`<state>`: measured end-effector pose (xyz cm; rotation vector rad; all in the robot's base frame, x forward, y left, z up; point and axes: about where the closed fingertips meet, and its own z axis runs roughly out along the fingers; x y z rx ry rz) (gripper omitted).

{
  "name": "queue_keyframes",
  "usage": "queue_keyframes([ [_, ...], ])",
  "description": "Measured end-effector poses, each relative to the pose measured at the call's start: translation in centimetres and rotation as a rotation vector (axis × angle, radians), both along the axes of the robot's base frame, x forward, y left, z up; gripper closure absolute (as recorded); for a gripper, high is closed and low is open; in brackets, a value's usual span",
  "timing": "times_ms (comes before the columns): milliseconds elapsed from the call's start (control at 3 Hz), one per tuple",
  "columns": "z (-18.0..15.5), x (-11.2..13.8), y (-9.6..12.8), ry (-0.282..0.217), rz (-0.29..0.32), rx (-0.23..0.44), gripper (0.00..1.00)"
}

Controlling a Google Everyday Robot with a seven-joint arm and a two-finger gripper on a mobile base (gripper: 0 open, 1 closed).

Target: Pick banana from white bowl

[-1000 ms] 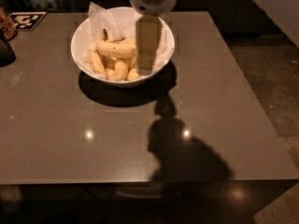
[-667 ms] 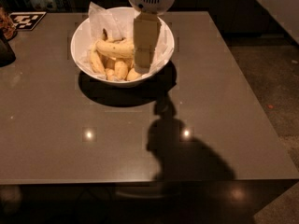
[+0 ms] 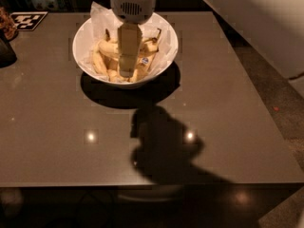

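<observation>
The white bowl [image 3: 167, 34] stands at the back middle of the grey table, lined with crumpled white paper and holding several yellow bananas. A long curved banana [image 3: 107, 48] lies across the bowl and is partly hidden behind my gripper; I cannot tell for sure that it is the longest one. A banana with a blue sticker [image 3: 144, 61] lies to the right of the gripper. My gripper [image 3: 127, 70] hangs straight down from the white wrist over the middle of the bowl, its tip above the bananas.
A dark object [image 3: 5, 51] stands at the table's left edge. A black-and-white marker tag [image 3: 28, 19] lies at the back left corner. The table's right edge [image 3: 266, 108] drops to the floor. My arm's shadow falls in front of the bowl.
My gripper has moved left from the bowl's right side to its middle. The stickered banana now shows to its right. The bowl has not moved.
</observation>
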<state>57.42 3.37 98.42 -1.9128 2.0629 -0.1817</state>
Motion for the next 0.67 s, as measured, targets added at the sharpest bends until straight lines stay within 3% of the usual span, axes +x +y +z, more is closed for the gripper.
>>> queue_keyframes([
  [333,-1.3,2.0,1.1,0.031,0.003,-0.002,0.02],
  [667,-2.2,3.8,1.2,0.053,-0.015,-0.002,0.12],
])
